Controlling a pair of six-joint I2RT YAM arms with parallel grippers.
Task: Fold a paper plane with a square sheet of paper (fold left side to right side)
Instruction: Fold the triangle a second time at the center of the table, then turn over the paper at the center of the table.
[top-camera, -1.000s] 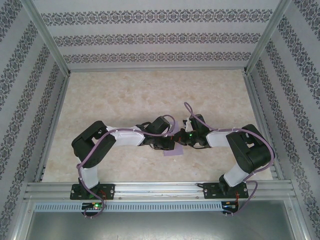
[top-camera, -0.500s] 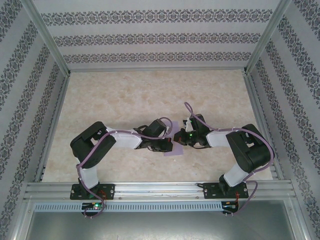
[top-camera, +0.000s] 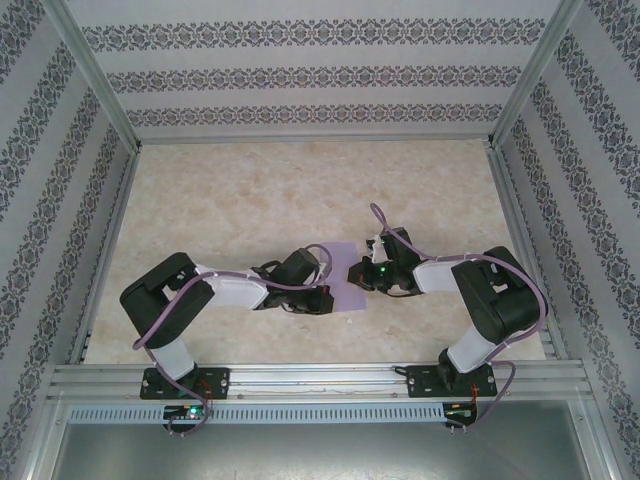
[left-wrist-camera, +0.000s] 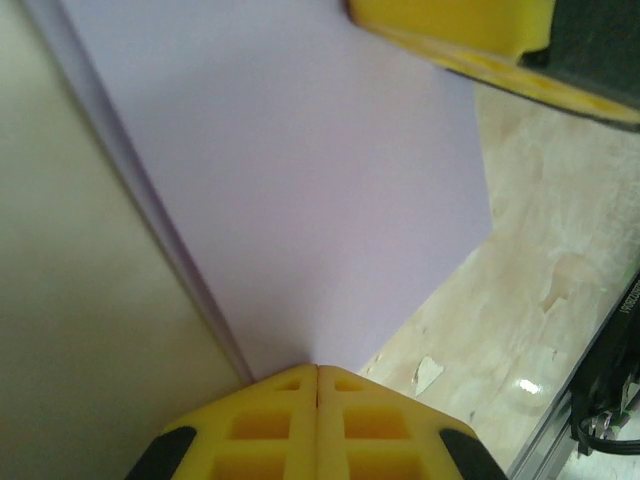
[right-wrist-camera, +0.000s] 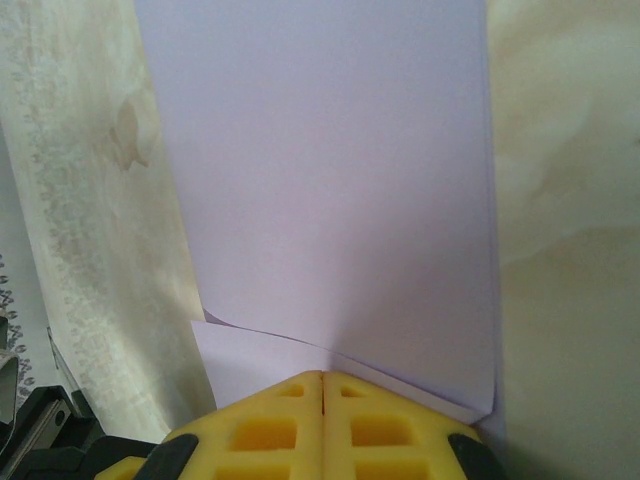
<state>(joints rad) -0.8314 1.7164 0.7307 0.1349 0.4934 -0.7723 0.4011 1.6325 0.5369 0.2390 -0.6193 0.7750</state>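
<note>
Folded lavender paper (top-camera: 347, 287) lies on marbled table (top-camera: 250, 200).

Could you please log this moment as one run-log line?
left claw: shut on paper sheet | right claw: shut on paper sheet | paper sheet: two layers visible

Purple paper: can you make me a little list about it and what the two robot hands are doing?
Thing: lavender sheet of paper
Shape: folded flat, two layers showing at one edge
Place: on the marbled table, between the two arms
Left gripper: shut, tips at the paper's edge
Right gripper: shut, tips over the layered edge
Plane yet: no pointed shape to see
</note>
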